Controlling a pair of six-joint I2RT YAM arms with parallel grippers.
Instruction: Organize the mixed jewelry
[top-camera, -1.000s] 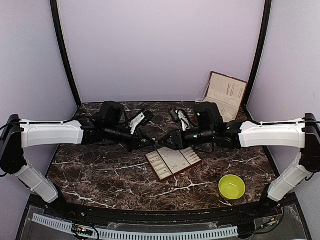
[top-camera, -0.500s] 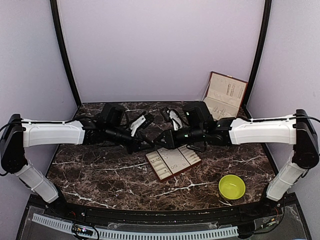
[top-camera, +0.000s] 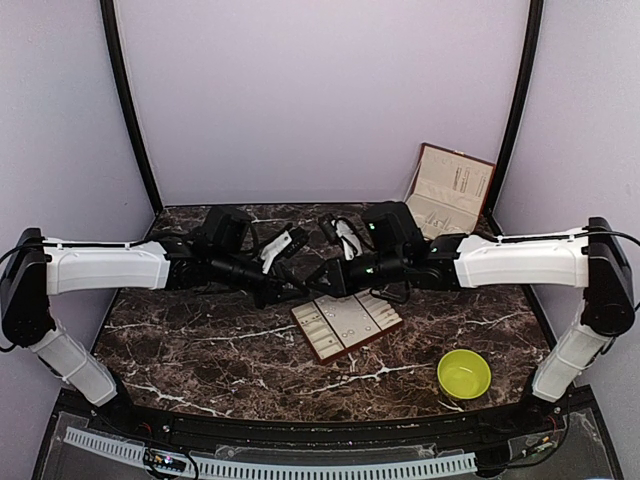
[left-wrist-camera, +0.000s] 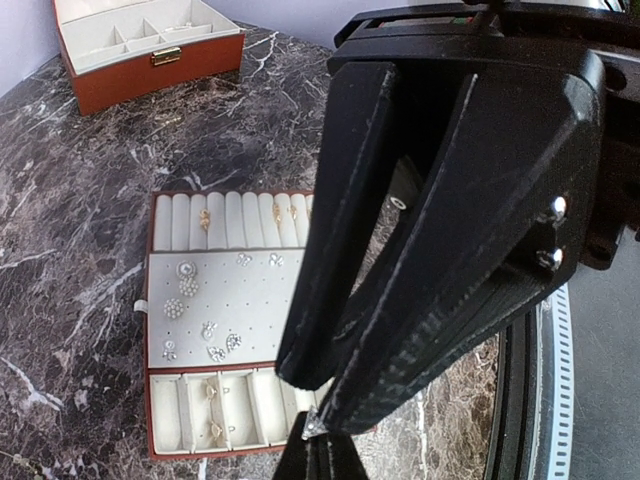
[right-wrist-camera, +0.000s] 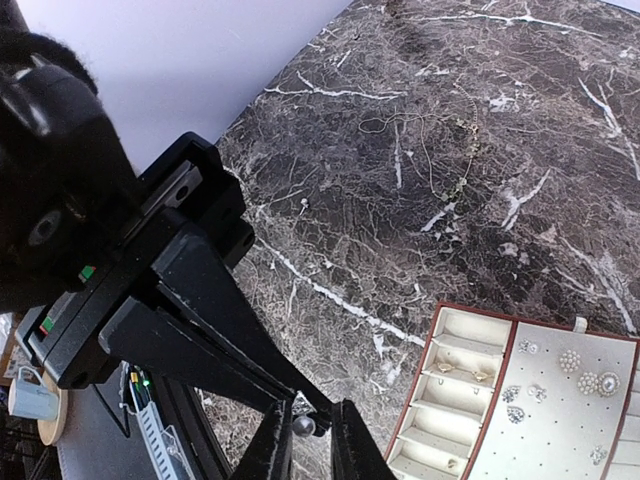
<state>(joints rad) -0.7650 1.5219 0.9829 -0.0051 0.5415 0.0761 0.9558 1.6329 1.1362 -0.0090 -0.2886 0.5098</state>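
The right gripper (right-wrist-camera: 310, 455) — brought toward nine o'clock since a second ago — is narrowed around the stud (right-wrist-camera: 300, 425) pinched in the clamped left gripper (left-wrist-camera: 314, 403).

A yellow-green bowl (top-camera: 464, 373) lies near the compartment tray (top-camera: 330, 346), open box (top-camera: 452, 190) behind.

top cam overhead from rear, L/R wrist cams close, angled down, all share tray (top-camera: 350, 330)
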